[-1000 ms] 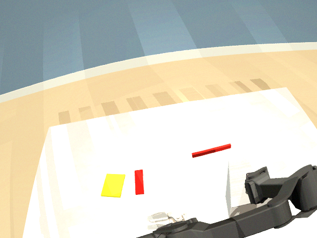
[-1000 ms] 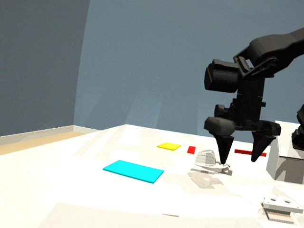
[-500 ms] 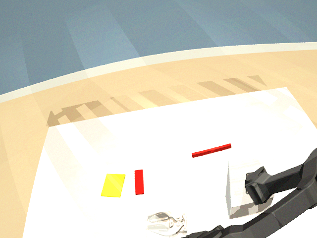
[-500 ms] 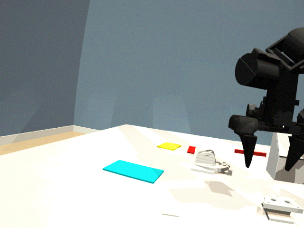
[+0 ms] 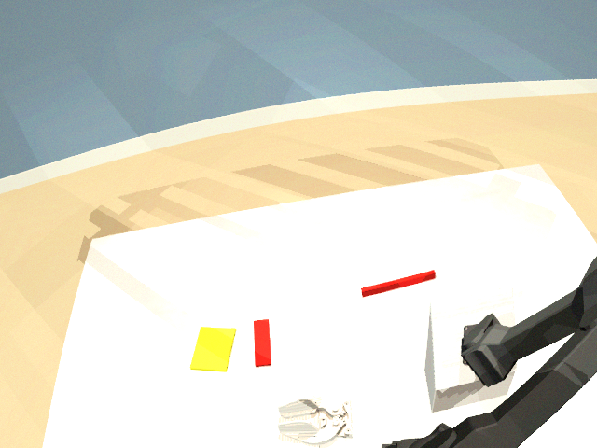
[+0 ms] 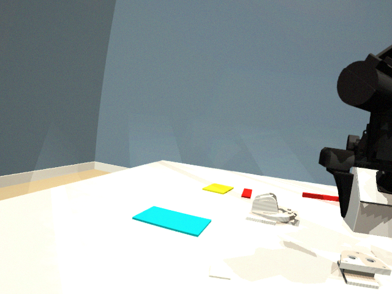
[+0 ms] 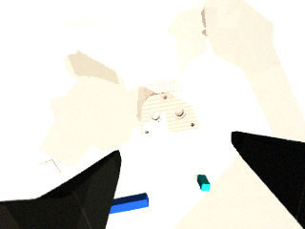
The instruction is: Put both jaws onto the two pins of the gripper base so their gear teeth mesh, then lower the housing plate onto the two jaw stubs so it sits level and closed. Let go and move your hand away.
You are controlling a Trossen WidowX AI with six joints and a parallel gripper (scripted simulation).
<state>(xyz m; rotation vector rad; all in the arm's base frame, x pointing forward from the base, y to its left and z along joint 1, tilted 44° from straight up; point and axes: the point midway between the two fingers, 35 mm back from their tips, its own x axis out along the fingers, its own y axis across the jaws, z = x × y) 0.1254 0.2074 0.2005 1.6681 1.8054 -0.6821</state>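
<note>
The gripper base (image 5: pixel 346 429) (image 6: pixel 295 222) lies on the table with the two pale jaws at its pin side. One ribbed jaw (image 5: pixel 299 417) (image 6: pixel 265 204) stands up higher; the other jaw (image 6: pixel 278 218) has a curved arm low beside it. Whether their teeth mesh is too small to tell. The pale housing plate (image 6: pixel 364 264) (image 7: pixel 172 122), with two round holes, lies apart from them, nearer the exterior camera. My gripper (image 7: pixel 174 146) is open and empty above the table, with the plate showing ahead between and beyond its fingertips. In the exterior view only one finger shows clearly.
A yellow plate (image 5: pixel 213 349) (image 6: pixel 217 188), red block (image 5: pixel 262 343) (image 6: pixel 246 193), red bar (image 5: pixel 398 283) (image 6: pixel 320 196) and cyan plate (image 6: pixel 171 220) lie around. A white box (image 6: pixel 373 218) stands under the arm's base. The wrist view shows a blue bar (image 7: pixel 130 204) and teal block (image 7: pixel 203 183).
</note>
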